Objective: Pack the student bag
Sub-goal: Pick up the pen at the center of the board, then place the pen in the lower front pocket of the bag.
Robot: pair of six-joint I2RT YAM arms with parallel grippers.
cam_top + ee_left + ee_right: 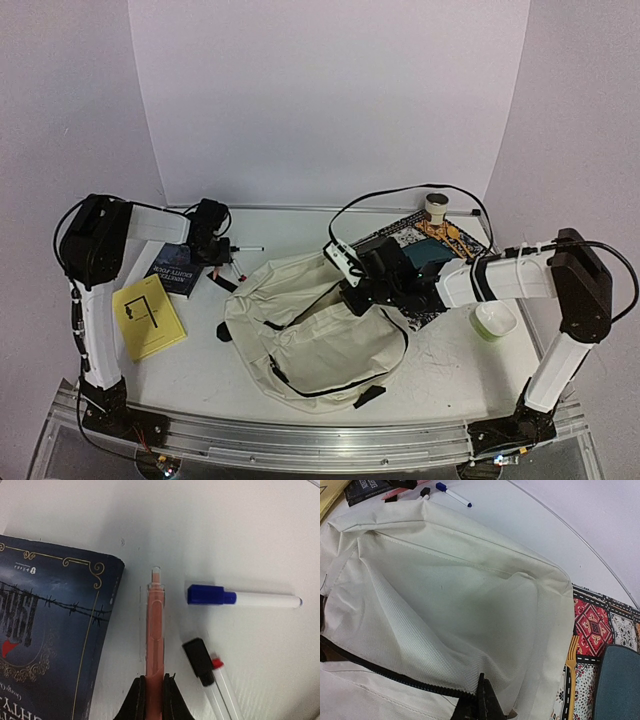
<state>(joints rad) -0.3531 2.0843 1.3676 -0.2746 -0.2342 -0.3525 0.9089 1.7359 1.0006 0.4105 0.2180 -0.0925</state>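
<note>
The cream student bag [320,340] lies mid-table with its mouth held open. My right gripper [482,700] is shut on the bag's edge by the black zipper [380,670], so the empty inside [445,595] shows. At the back left, my left gripper [154,690] is shut on the end of a pink pen [155,625] lying on the table beside a dark blue book [45,640]. In the top view the left gripper [215,255] sits just right of that book [175,268].
A blue-capped marker [240,597], a black-capped marker [200,660] and a red-capped one [217,662] lie right of the pen. A yellow booklet [148,316] is front left. A patterned mat [440,245], a green cup [494,320] and a small roll [437,207] are right.
</note>
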